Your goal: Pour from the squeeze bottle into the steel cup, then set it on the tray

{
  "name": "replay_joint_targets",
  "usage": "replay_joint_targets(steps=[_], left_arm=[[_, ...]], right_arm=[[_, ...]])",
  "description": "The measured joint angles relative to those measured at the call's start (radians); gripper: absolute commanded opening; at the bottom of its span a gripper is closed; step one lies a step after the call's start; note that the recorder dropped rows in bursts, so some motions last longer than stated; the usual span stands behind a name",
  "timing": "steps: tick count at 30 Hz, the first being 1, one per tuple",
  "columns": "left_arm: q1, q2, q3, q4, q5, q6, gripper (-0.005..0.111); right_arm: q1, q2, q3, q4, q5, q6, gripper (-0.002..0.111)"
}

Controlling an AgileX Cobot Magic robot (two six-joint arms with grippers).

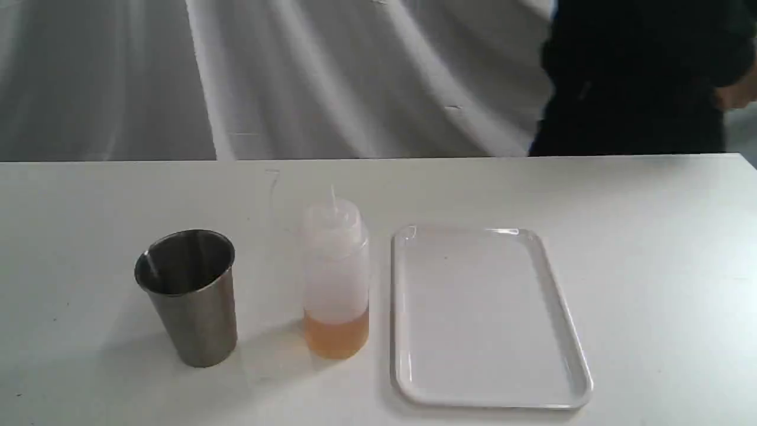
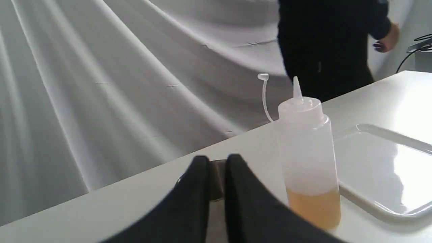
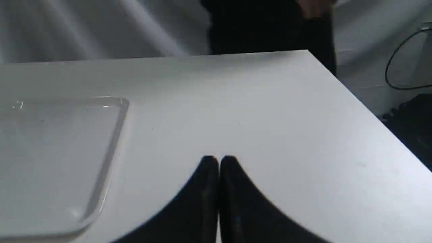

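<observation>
The steel cup (image 1: 188,296) stands upright at the table's left. To its right stands the squeeze bottle (image 1: 336,278), nozzle up, with amber liquid in its bottom part and the tethered cap hanging open behind it. The white tray (image 1: 414,378) lies flat to the right of the bottle, nothing on it. Neither gripper shows in the exterior view. In the left wrist view my left gripper (image 2: 217,160) has its black fingers nearly together, holding nothing; a sliver of the cup (image 2: 216,180) shows behind them, the bottle (image 2: 308,152) beside. My right gripper (image 3: 219,158) is shut, empty, above bare table beside the tray (image 3: 114,141).
A person in dark clothing (image 1: 639,77) stands behind the table's far right corner. Grey draped cloth (image 1: 295,77) hangs behind the far edge. The table's right edge (image 3: 354,94) drops off to cables and dark gear on the floor.
</observation>
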Motion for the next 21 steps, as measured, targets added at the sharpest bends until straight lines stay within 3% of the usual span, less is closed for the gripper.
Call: replay_joint_targets(steps=[6,13,21], left_arm=[[0.0,0.0,0.0,0.0,0.0,0.0,0.008],[0.0,0.0,0.0,0.0,0.0,0.0,0.008],[0.0,0.0,0.0,0.0,0.0,0.0,0.008]], right_arm=[[0.0,0.0,0.0,-0.002,-0.098,0.0,0.0],[0.0,0.0,0.0,0.143,-0.281,0.012,0.0],[0.0,0.0,0.0,0.492,-0.406,0.18,0.0]])
